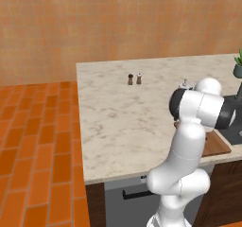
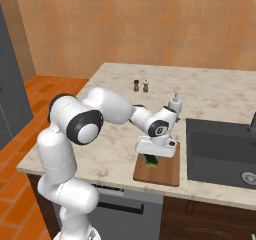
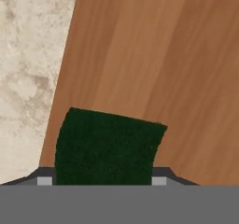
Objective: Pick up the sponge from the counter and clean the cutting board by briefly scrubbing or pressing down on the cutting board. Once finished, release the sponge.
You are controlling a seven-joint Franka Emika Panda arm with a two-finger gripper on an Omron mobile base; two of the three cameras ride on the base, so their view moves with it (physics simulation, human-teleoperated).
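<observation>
My gripper (image 2: 150,156) points down over the left half of the reddish-brown cutting board (image 2: 166,172) and is shut on the dark green sponge (image 2: 150,160). The sponge's lower end is at or just above the wood; I cannot tell whether it touches. Seen from the hand, the sponge (image 3: 107,146) sits between the fingertips (image 3: 44,181) of the gripper (image 3: 101,181), with the cutting board (image 3: 158,55) behind it and beige counter (image 3: 28,69) to the left. From the left base, the arm covers the hand and a strip of the cutting board (image 1: 218,146) shows.
Two small shakers (image 2: 140,86) stand mid-counter, far from the board. A white soap dispenser (image 2: 174,103) stands just behind the board. The dark sink (image 2: 220,146) lies right of it. A potted plant (image 1: 238,65) sits at the far right. The counter's front edge (image 2: 100,179) runs close below the board.
</observation>
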